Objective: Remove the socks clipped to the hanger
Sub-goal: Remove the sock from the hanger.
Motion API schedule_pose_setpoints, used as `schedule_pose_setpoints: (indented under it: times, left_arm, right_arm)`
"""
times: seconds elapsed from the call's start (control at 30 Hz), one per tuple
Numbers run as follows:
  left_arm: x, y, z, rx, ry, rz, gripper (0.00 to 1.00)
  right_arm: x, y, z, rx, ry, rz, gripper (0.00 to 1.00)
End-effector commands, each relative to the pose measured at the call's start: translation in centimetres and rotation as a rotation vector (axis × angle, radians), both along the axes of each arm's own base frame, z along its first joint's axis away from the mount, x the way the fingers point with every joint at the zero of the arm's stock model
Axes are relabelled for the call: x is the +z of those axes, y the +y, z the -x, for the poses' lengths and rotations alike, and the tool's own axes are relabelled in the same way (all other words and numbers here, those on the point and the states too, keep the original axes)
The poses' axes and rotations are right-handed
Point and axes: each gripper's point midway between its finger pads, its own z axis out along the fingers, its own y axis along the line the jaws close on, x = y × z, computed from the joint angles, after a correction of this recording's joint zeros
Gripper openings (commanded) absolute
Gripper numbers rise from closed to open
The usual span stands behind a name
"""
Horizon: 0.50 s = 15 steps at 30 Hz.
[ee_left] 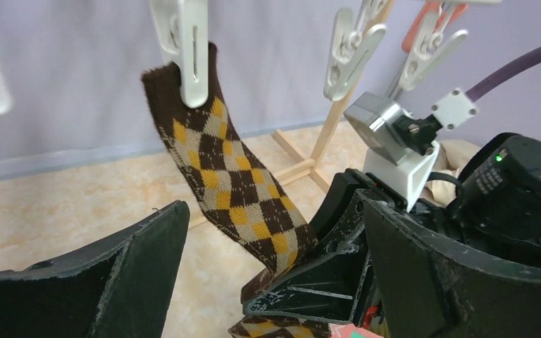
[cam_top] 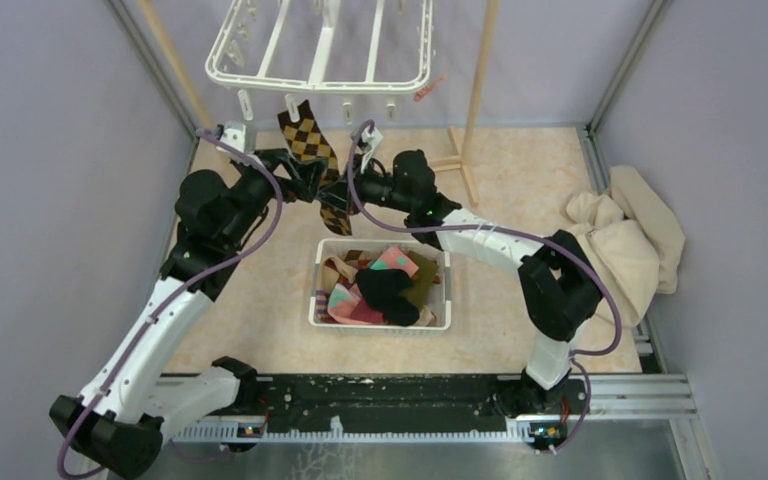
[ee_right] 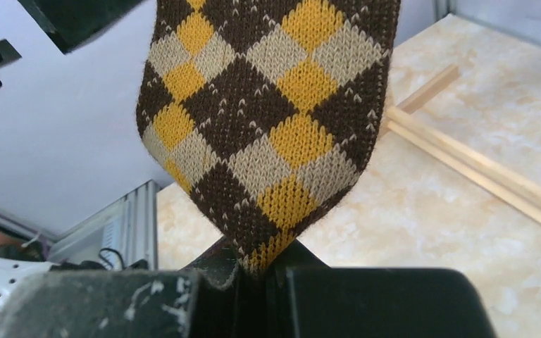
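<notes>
The white hanger (cam_top: 320, 50) hangs at the back. One brown argyle sock (cam_top: 305, 135) dangles from a white clip (ee_left: 187, 49) on its front rim. My right gripper (ee_right: 264, 264) is shut on the sock's middle, and the knit is pulled into a point between the jaws. My left gripper (ee_left: 273, 204) is open, and its wide fingers (ee_left: 134, 274) stand on either side of the sock (ee_left: 232, 183) without touching it. In the top view the left gripper (cam_top: 305, 182) and the right gripper (cam_top: 345, 195) meet just under the hanger.
A white slotted basket (cam_top: 314, 300) with several loose socks stands below the grippers. The wooden pole rack (cam_top: 480, 90) rises behind right, its foot on the floor. A beige cloth heap (cam_top: 625, 240) lies at the right wall. Empty clips (ee_left: 352, 49) dangle nearby.
</notes>
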Motion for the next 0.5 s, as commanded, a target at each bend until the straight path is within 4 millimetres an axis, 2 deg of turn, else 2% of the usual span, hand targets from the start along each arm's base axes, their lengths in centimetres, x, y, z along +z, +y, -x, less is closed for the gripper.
schedule_pose_setpoints:
  times: [0.0, 0.2, 0.37, 0.47]
  left_arm:
    - [0.7, 1.4, 0.7, 0.052, -0.008, -0.007, 0.99]
    - [0.2, 1.8, -0.1, 0.029, 0.052, -0.023, 0.99]
    - [1.3, 3.1, -0.3, 0.035, 0.051, -0.013, 0.99]
    - [1.6, 3.2, -0.3, 0.004, 0.056, 0.000, 0.99]
  right_arm:
    - [5.6, -0.6, 1.3, 0.080, -0.036, -0.094, 0.00]
    - [7.1, -0.9, 2.0, 0.182, 0.000, -0.170, 0.00]
    - [7.7, -1.6, 2.3, 0.281, 0.051, -0.240, 0.00]
    - [7.9, -2.3, 2.3, 0.328, 0.088, -0.283, 0.00]
